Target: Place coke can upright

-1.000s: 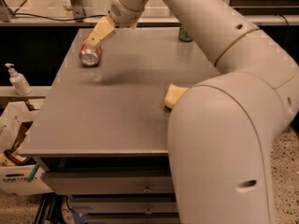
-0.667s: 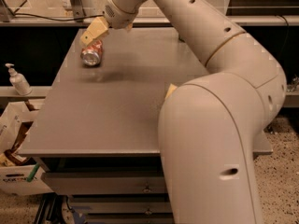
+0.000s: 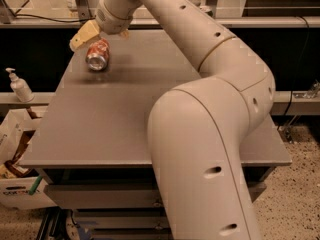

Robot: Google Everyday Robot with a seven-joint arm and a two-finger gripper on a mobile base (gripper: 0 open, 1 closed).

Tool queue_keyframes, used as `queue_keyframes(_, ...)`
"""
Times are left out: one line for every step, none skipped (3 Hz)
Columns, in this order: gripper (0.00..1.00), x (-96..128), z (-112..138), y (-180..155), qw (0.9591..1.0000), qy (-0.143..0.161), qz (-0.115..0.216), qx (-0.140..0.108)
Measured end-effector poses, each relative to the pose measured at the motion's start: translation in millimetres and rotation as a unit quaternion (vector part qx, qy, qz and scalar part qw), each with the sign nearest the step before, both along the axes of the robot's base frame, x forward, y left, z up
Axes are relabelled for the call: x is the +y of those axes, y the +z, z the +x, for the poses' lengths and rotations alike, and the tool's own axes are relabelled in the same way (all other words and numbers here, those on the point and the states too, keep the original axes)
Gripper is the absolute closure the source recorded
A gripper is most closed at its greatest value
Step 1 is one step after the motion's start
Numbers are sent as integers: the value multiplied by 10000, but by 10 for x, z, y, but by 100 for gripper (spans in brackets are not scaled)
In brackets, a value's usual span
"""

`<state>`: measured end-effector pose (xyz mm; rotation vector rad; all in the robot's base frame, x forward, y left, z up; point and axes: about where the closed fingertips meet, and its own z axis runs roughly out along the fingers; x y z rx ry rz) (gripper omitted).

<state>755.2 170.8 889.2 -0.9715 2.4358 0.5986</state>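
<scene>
The coke can is red with a silver end facing me. It lies on its side at the far left of the grey table. My gripper hangs just above and behind the can, open. One tan finger sits to the can's upper left, and the tip of the other shows to its upper right. The can lies below the gap between them, and I see no grip on it. The big white arm sweeps from the lower right up to the gripper and hides the right part of the table.
A white pump bottle stands on a ledge left of the table. Cardboard boxes sit on the floor at the lower left. A rail and glass partition run behind the table's far edge.
My gripper has moved left along the far edge, from the can's right to above it. The arm now covers less of the table's right side. The can has not moved.
</scene>
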Motion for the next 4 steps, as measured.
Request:
queue_keyframes(0, 90, 24, -29, 10000, 44, -42, -20)
queue_keyframes(0, 173, 147, -57, 9999, -62, 44, -74)
queue_keyframes(0, 229, 282, -123, 9996, -252, 114, -93)
queue_keyframes(0, 253, 392, -223, 9990, -442, 106, -32)
